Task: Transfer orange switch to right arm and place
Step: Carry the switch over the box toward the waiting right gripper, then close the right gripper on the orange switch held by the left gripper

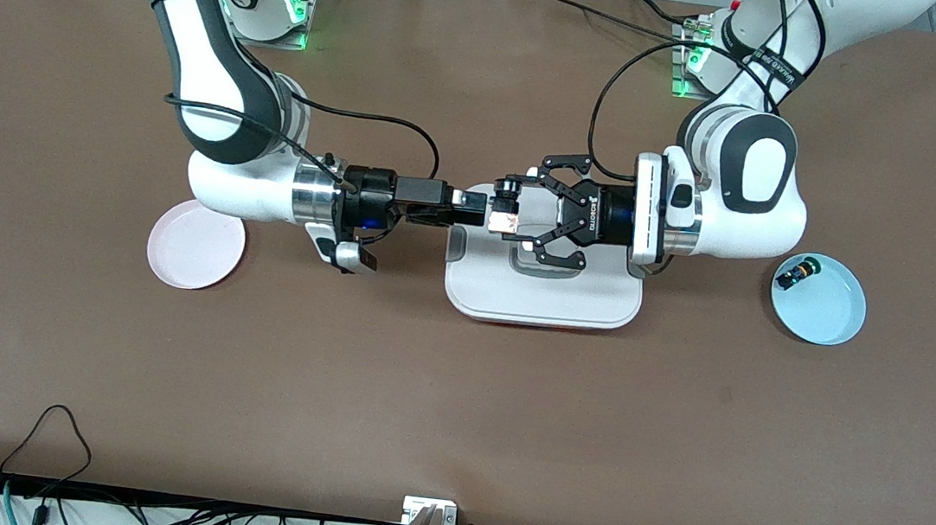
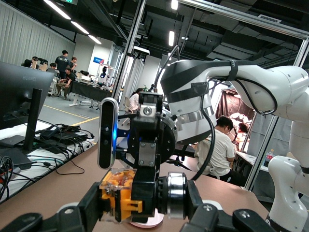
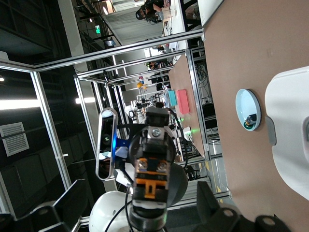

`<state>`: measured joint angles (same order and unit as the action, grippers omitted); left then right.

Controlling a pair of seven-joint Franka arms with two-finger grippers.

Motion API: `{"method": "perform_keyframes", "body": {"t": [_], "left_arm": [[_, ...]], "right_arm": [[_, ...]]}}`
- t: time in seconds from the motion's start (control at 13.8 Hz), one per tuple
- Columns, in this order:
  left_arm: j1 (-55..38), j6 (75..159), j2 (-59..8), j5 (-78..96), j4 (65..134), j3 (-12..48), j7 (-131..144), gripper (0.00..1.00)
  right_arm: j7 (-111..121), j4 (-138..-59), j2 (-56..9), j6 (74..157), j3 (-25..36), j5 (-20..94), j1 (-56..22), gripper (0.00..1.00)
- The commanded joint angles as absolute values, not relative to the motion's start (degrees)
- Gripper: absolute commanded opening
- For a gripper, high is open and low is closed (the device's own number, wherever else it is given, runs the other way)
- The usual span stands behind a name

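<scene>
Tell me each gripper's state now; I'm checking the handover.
Left gripper: shut on the orange switch, above the tray.
Right gripper: open beside the switch.

Ceiling strip lights glow above a cluttered desk.

Two plates — one tray, two switches.

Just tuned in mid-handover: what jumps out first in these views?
The two arms meet nose to nose over the white tray at mid-table: the left gripper is shut on the orange switch, and the right gripper has its jaws open right at the switch. A pink plate lies toward the right arm's end, and a blue plate with a small dark part in it toward the left arm's end.
</scene>
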<state>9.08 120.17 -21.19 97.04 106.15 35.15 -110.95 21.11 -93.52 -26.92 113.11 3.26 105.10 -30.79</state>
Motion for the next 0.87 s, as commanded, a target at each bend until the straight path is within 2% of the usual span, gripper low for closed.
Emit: {"method": "perform_keyframes", "body": {"t": [0.0,0.8], "left_arm": [[9.0,120.8,-20.3,98.4,106.0,35.2,-110.1,0.0],[9.0,121.0,-20.4,99.3,105.9,35.9,-110.1,0.0]], "right_arm": [[22.1,-92.5,-28.2,112.9,3.6,106.6,-31.4,1.0],[22.1,-92.4,-28.4,111.4,3.6,106.7,-30.6,1.0]]}}
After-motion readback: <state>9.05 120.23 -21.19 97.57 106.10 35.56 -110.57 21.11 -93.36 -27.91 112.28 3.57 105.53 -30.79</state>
